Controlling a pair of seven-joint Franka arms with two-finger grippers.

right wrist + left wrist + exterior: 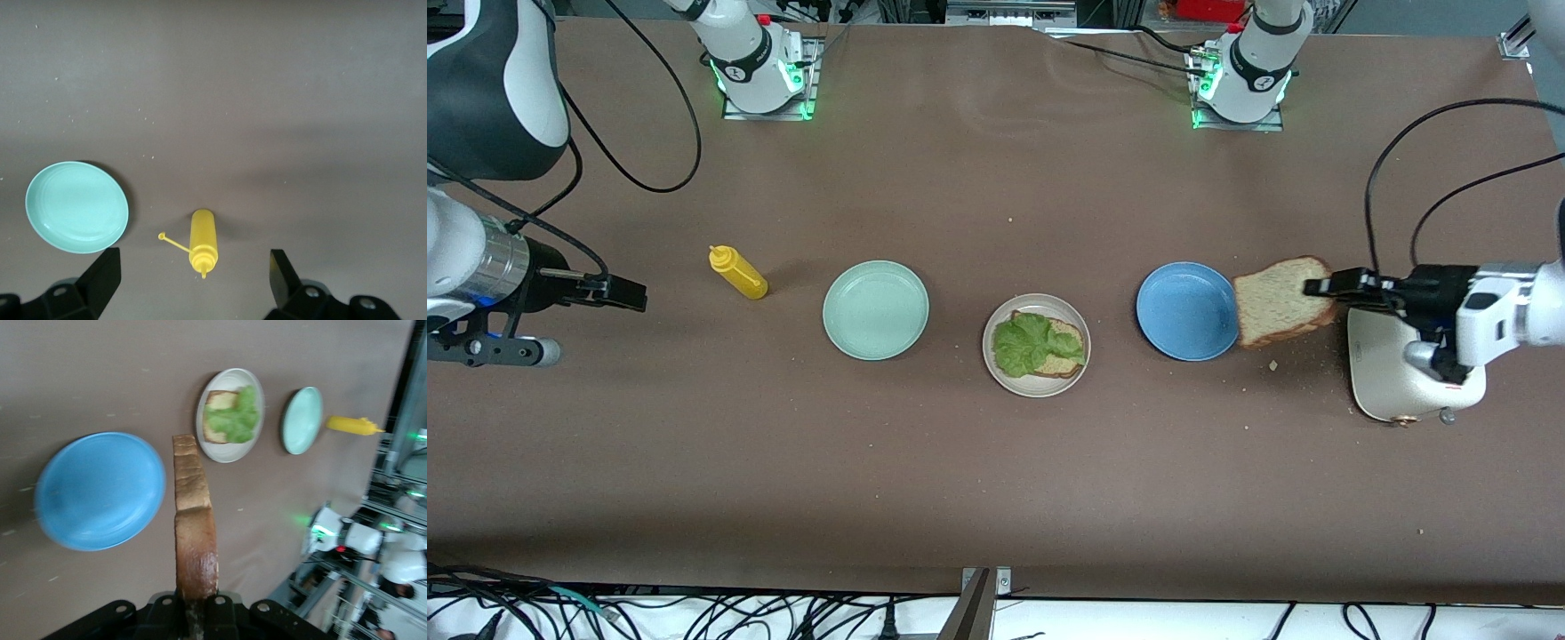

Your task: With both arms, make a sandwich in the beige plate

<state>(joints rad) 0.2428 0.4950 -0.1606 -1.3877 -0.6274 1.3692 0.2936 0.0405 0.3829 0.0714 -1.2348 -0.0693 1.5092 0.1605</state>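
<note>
The beige plate lies mid-table with a toast slice on it, mostly covered by a ruffled lettuce leaf. My left gripper is shut on the crust of a second toast slice. It holds the slice in the air over the gap between the blue plate and the toaster. My right gripper is open and holds nothing. It hangs over the table at the right arm's end, beside the mustard bottle.
A mint-green plate sits between the mustard bottle and the beige plate. The blue plate holds nothing. Crumbs lie round the toaster. Cables run along the table edge nearest the front camera.
</note>
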